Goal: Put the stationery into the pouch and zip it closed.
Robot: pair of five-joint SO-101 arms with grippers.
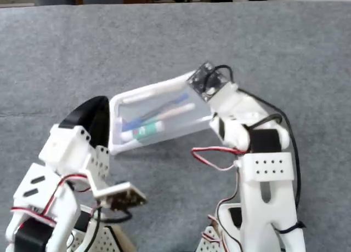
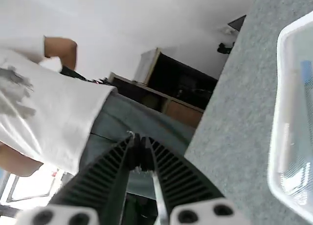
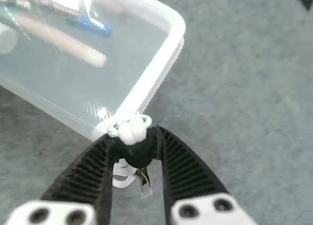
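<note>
Zipping step — right gripper (image 3: 134, 141) pinches zipper pull (image 3: 129, 127) at pouch (image 3: 98, 88) corner, left gripper (image 2: 139, 141) clenched empty; next — draw pull along rim.

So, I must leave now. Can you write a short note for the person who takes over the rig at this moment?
Left gripper: shut, empty, beside one end of the pouch.
Right gripper: shut on the zip pull, at a corner of the other end.
Stationery: inside the pouch.
Done: loading.
Left: I cannot tell if the pouch is fully closed. Check it, finish if needed, then release the pull.
</note>
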